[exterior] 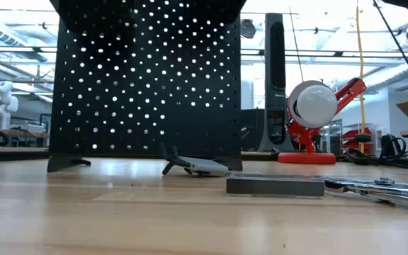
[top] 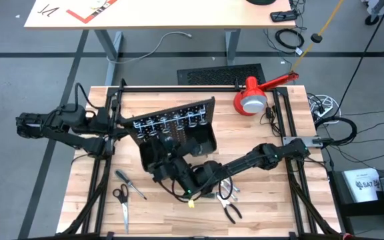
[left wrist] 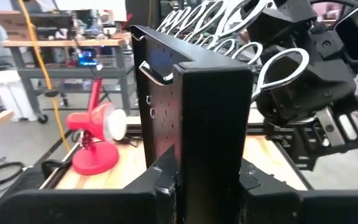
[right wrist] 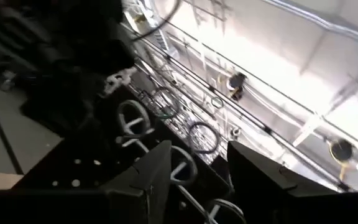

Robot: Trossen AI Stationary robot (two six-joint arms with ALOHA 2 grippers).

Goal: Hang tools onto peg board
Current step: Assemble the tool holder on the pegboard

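Peg board (top: 179, 130), a black perforated rectangular panel with a row of silver rings (top: 169, 121) and black box bins, stood upright on the pale wooden desk (top: 85, 193). The left gripper (top: 122, 123) was clamped shut on the panel's end edge; in the left wrist view that dark edge (left wrist: 213, 124) filled the space between its fingers. The right gripper (top: 169, 167) was at the panel's front face, above the bins, pointing up past the rings (right wrist: 135, 118); its fingers (right wrist: 148, 171) stood apart with nothing visible between them. Beside the right gripper's wrist, on the desk, lay black-handled pliers (top: 231, 210) and small metal pieces (top: 227, 190). Farther off, on the left arm's side, lay a thin screwdriver (top: 131, 184) and black-handled scissors (top: 122, 203). A red-and-white lamp (top: 255, 93) sat beyond the panel, well apart from both grippers.
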